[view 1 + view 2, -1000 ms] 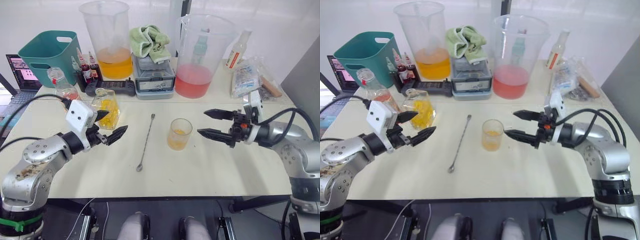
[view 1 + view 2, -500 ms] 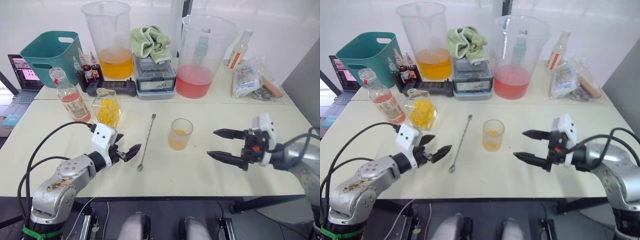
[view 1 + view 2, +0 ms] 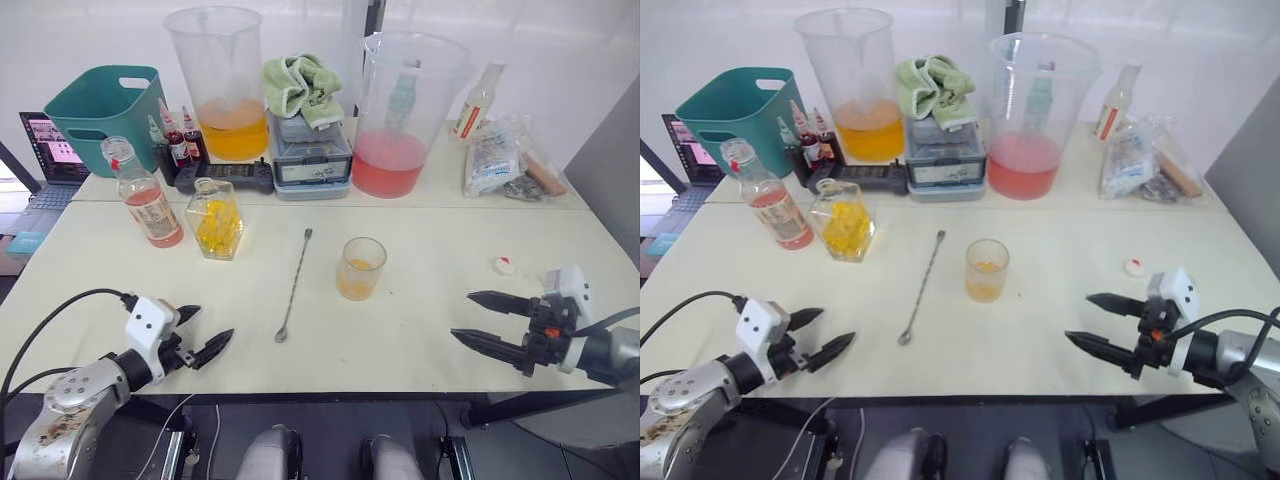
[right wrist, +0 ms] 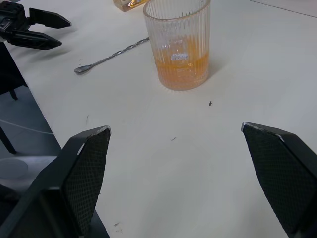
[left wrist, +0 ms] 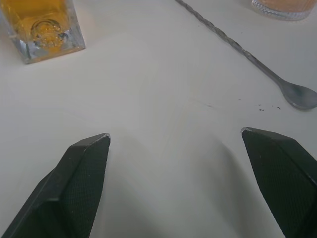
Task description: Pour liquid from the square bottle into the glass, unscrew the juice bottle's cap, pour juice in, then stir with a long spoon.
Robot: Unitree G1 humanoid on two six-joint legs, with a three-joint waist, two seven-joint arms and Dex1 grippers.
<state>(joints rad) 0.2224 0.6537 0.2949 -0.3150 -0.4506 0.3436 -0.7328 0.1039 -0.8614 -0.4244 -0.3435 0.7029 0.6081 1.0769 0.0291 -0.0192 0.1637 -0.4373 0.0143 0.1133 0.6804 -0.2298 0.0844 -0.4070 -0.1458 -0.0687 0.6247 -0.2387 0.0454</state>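
Since long spoon (image 3: 292,287) lies flat mid-table beside glass (image 3: 360,268), thin, stiff, slippery: pinch mid-shaft; left gripper (image 3: 203,338) and right gripper (image 3: 484,321) both wide, empty, near front edge.

Left gripper (image 3: 200,334) withdrawn from beside the square clear-glass bottle of yellow liquid (image 3: 215,218) to the near surface edge; right gripper (image 3: 485,320) retreated from the ribbed clear glass (image 3: 360,268); fingers spread.
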